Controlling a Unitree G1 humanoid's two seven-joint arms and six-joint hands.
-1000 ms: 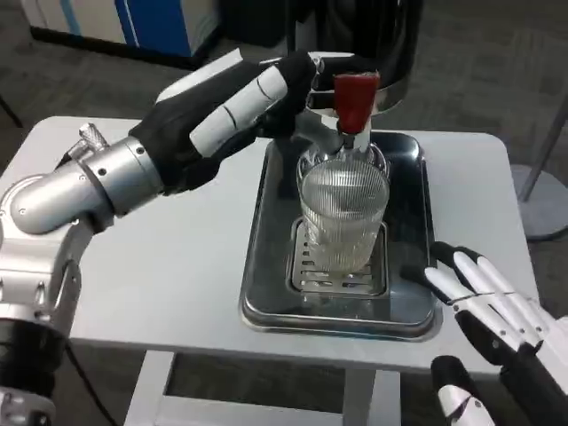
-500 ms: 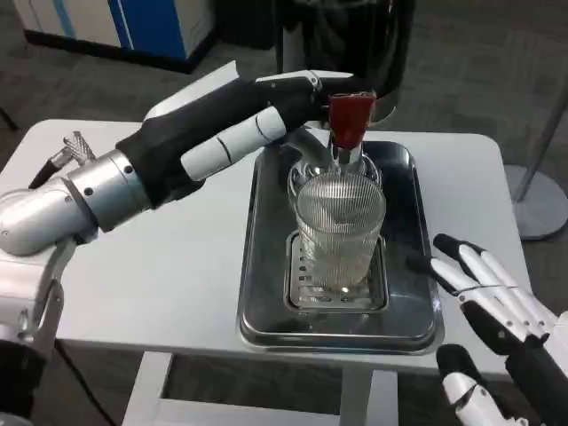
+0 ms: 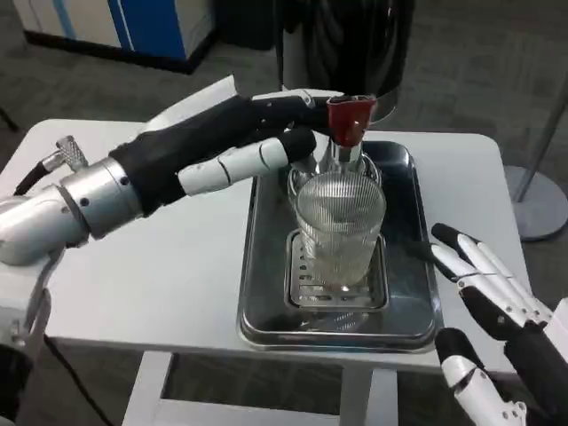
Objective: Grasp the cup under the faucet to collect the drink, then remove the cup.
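The white worktop [image 3: 160, 266] carries a steel tray [image 3: 266, 266] set toward its far right half, the tray's far end tucked under the dark dispenser [image 3: 346, 44] at the far edge. On the tray's slotted drip grate [image 3: 306, 284] stands the cup [image 3: 340, 229], a ribbed clear glass, upright with its long axis vertical and its mouth pointing up at the faucet [image 3: 342, 155] directly above it.

The left hand [image 3: 257, 133] reaches in from the left edge, fingers extended toward the red tap handle [image 3: 349, 117]; its fingertips lie at the handle, but whether they press it I cannot tell, and it grips nothing visibly. The right hand [image 3: 497, 302] hovers off the near right corner, just beside the tray's right rim, fingers spread and holding nothing.

Judging the risks: neither hand holds the cup, so if the tap runs, the glass stands unsupported on the grate, and a nudge from the left forearm could tip it or shift its mouth off the spout. A late right-hand grasp could also clip the tray rim, and a ribbed wet glass may slip.
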